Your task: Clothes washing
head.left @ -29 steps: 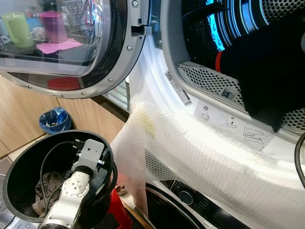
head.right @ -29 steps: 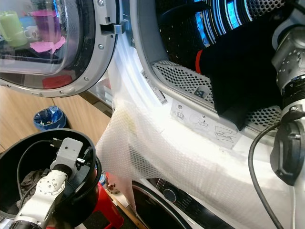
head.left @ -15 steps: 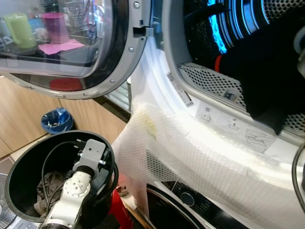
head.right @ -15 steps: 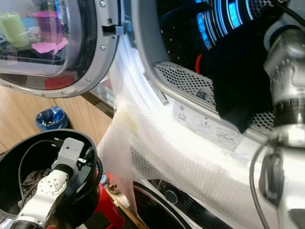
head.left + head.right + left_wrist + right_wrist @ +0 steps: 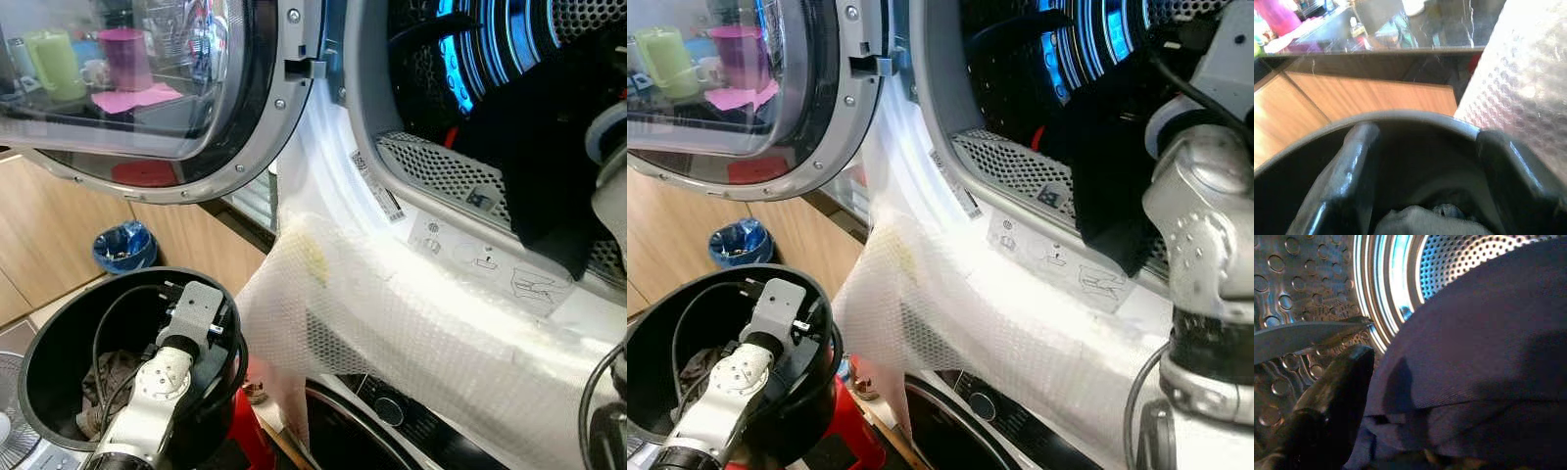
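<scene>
Left eye view takes in the washing machine (image 5: 392, 264) first: its round door (image 5: 147, 98) hangs open at the far left, its lit drum (image 5: 470, 59) opens at the far right, and a sheet of bubble wrap (image 5: 392, 333) is draped over the front below the opening. A dark garment (image 5: 549, 166) spills from the drum over the perforated rim, its long axis running from deep inside down toward the near edge. The right arm (image 5: 1205, 255) reaches up into that opening; in the right wrist view one black finger (image 5: 1337, 396) lies against the cloth with the fabric bunched at its base, but whether the right gripper is pinching it I cannot tell.

At near left a black bucket (image 5: 59, 323) holds a crumpled grey cloth (image 5: 103, 377). The left gripper (image 5: 1420, 196) sits inside it, fingers spread apart, just above the cloth and holding nothing.

By my reading, the garment still needs pushing farther in, away from the robot, and the right arm is the nearer one.
</scene>
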Controlling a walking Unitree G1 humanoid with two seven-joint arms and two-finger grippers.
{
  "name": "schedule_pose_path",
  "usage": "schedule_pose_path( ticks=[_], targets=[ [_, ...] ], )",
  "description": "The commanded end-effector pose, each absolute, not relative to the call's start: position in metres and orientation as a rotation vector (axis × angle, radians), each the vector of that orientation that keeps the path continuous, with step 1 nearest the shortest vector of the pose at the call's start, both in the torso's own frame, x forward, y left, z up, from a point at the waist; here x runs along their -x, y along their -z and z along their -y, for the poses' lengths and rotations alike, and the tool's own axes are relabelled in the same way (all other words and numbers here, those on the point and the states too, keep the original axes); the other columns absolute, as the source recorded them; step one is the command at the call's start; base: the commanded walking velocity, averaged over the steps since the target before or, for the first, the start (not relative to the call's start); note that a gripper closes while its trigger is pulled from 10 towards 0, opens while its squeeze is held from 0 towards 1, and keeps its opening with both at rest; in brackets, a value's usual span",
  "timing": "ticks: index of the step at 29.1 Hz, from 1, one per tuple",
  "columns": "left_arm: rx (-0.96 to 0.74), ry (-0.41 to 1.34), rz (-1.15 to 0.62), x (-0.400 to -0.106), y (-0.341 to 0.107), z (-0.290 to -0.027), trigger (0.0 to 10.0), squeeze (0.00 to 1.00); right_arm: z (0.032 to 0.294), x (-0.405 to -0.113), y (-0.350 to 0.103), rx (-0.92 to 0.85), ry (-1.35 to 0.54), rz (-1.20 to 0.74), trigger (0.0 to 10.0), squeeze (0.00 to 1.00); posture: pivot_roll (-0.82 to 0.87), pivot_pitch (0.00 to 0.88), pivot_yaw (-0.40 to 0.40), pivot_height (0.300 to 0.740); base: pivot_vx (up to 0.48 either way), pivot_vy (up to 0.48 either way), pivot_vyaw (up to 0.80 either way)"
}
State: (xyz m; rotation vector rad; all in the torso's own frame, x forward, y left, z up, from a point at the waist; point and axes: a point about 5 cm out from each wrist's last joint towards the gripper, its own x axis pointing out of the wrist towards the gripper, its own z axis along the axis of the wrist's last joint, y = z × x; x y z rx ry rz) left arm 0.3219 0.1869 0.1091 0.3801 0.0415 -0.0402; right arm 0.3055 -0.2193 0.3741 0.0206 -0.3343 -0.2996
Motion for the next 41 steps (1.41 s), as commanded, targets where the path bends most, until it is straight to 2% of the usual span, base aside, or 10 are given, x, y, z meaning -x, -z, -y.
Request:
schedule_pose_path(
  ticks=[1,2,3,14,18,22,27,35,38,41],
  targets=[
    [-0.383,0.052,-0.061,-0.321,-0.105,-0.186,10.0,0.0,0.221,-0.293,-0.375,-0.033,0.323,0.342,10.0,1.0,0.08,0.069,-0.039,0.74,0.0,0.0,0.0],
    [-0.383,0.052,-0.061,-0.32,-0.105,-0.186,10.0,0.0,0.219,-0.288,-0.374,-0.04,0.32,0.343,10.0,0.28,0.08,0.069,-0.042,0.74,0.0,0.0,0.0],
    [-0.382,0.052,-0.062,-0.32,-0.105,-0.186,10.0,0.0,0.217,-0.281,-0.374,-0.053,0.309,0.345,10.0,0.0,0.08,0.069,-0.041,0.74,0.0,0.0,0.0],
    [-0.381,0.062,-0.068,-0.321,-0.103,-0.184,10.0,0.0,0.213,-0.248,-0.383,-0.015,0.225,0.379,10.0,0.0,0.07,0.076,-0.036,0.74,0.0,0.0,0.0],
    [-0.381,0.067,-0.067,-0.322,-0.104,-0.184,10.0,0.0,0.208,-0.232,-0.381,0.094,0.121,0.35,10.0,0.0,0.07,0.079,-0.036,0.74,0.0,0.0,0.0],
    [-0.385,0.073,-0.074,-0.322,-0.103,-0.183,10.0,0.0,0.225,-0.223,-0.378,0.223,0.226,0.281,10.0,0.0,0.06,0.081,-0.034,0.74,0.0,0.0,0.0],
    [-0.383,0.075,-0.072,-0.323,-0.103,-0.181,10.0,0.0,0.234,-0.229,-0.375,0.269,0.321,0.298,10.0,0.0,0.06,0.078,-0.034,0.74,0.0,0.0,0.0],
    [-0.377,0.069,-0.066,-0.324,-0.105,-0.181,10.0,0.0,0.206,-0.269,-0.386,0.717,0.347,0.392,10.0,0.0,0.08,0.074,-0.045,0.74,0.0,0.0,0.0],
    [-0.375,0.065,-0.067,-0.324,-0.105,-0.181,10.0,0.0,0.201,-0.284,-0.377,0.623,0.318,0.299,10.0,0.0,0.08,0.073,-0.048,0.74,0.0,0.0,0.0],
    [-0.372,0.069,-0.067,-0.323,-0.105,-0.18,10.0,0.0,0.174,-0.291,-0.374,0.241,0.052,0.301,10.0,0.0,0.08,0.072,-0.052,0.74,0.0,0.0,0.0]
  ],
)
